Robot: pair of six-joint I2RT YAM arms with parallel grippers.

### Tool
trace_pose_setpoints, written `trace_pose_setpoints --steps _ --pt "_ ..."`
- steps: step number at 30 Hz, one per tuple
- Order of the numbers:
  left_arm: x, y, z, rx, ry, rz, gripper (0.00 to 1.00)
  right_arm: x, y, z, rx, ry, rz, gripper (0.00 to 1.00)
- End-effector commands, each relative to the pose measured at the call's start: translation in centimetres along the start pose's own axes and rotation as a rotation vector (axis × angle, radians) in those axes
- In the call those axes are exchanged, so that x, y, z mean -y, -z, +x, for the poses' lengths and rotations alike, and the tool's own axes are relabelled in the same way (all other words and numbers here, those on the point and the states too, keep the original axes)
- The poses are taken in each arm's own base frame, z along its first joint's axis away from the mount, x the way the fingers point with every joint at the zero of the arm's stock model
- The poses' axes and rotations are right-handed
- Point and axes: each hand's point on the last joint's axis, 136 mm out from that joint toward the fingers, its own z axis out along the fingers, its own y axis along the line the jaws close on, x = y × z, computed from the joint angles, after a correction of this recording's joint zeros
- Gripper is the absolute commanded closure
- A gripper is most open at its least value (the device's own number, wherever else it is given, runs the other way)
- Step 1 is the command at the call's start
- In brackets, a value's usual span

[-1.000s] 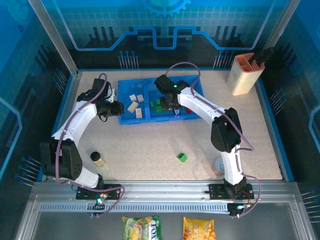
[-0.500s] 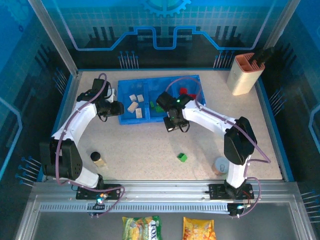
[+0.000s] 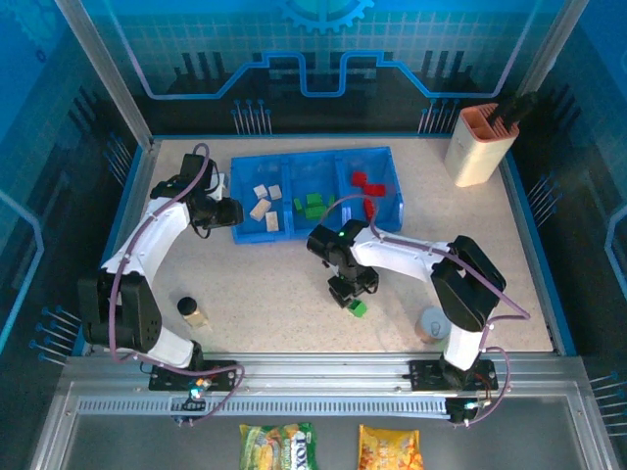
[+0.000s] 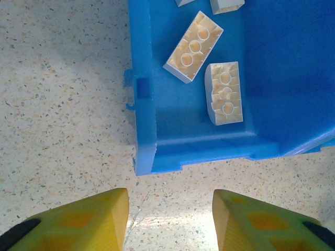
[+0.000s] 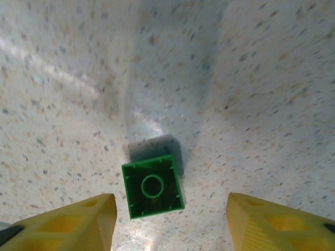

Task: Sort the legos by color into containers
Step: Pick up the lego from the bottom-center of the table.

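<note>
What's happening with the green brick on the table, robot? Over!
Right gripper open, poised above small green square plastic brick, not gripping. Left gripper open, empty, beside corner of shallow blue plastic tray. Nothing blocking brick. Over.

The right claw (image 3: 353, 292) points down at the tabletop (image 3: 265, 294), with a single green lego (image 3: 360, 308) just beside its tip on the near side. Beyond this claw, well apart from it, lies the blue tray (image 3: 250, 171). It has beige legos (image 3: 263, 206) in its left compartment, green legos (image 3: 309, 204) in the middle and red legos (image 3: 361, 183) on the right. The left claw (image 3: 233, 211) sits just beside the tray's left wall. A grey cup (image 3: 431, 323) stands to the right of the right claw, and a black-capped bottle (image 3: 193, 311) stands well to its left.
</note>
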Motion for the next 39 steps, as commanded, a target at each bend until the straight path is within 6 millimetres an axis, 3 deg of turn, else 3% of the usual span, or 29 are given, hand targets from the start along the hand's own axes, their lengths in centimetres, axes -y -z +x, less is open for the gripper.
trace_pose_setpoints --steps 1,16,28,39 --pt "-0.4 -0.1 0.2 -0.004 0.002 0.002 0.53 -0.8 -1.0 1.9 -0.083 0.075 0.001 0.39" --pt "-0.5 -0.2 0.2 -0.007 0.003 -0.004 0.53 -0.4 -3.5 2.5 -0.165 0.098 0.057 0.47" --pt "-0.5 -0.2 0.2 -0.006 0.002 -0.005 0.53 0.0 -3.3 2.5 -0.172 0.088 0.084 0.60" --pt "-0.5 -0.2 0.2 -0.005 0.000 -0.004 0.53 -0.4 -2.2 1.7 -0.140 0.057 0.057 0.62"
